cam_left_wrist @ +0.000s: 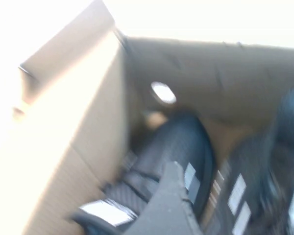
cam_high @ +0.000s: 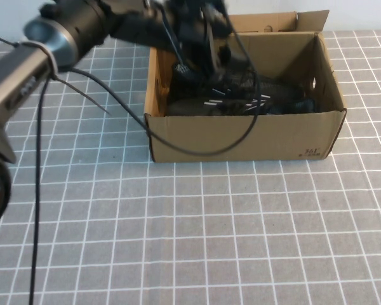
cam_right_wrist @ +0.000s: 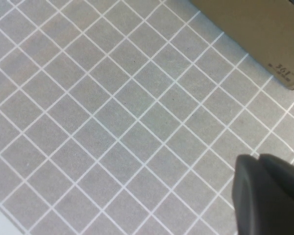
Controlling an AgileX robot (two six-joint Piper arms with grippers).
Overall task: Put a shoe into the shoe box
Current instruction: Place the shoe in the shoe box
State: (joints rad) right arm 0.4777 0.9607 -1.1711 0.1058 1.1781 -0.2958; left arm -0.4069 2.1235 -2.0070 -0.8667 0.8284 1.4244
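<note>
Left gripper (cam_high: pixel 200 44) hangs over the open shoe box (cam_high: pixel 241 136), reaching down into its left half; from the high view its jaws are lost in blur and dark cables, so whether they are apart or together cannot be told. The left wrist view looks inside the box instead: one dark fingertip (cam_left_wrist: pixel 169 205) sits low in the picture, just above a black knit shoe (cam_left_wrist: pixel 179 147) with white dashes on its side. A second black shoe (cam_left_wrist: pixel 264 186) lies beside it, nearer the other long wall. From above, both shoes merge into a dark mass filling the box floor.

The left arm (cam_high: pixel 44 57) stretches diagonally from the near left edge of the desk (cam_high: pixel 197 235) up to the box, with a black cable looping over the box's near wall.

The right gripper (cam_right_wrist: pixel 267 196) appears only in the right wrist view, as a dark, rounded shape over the grey gridded desk, shut on nothing. A printed corner of the box shows at that picture's edge. Open desk lies in front of the box and to its sides.
</note>
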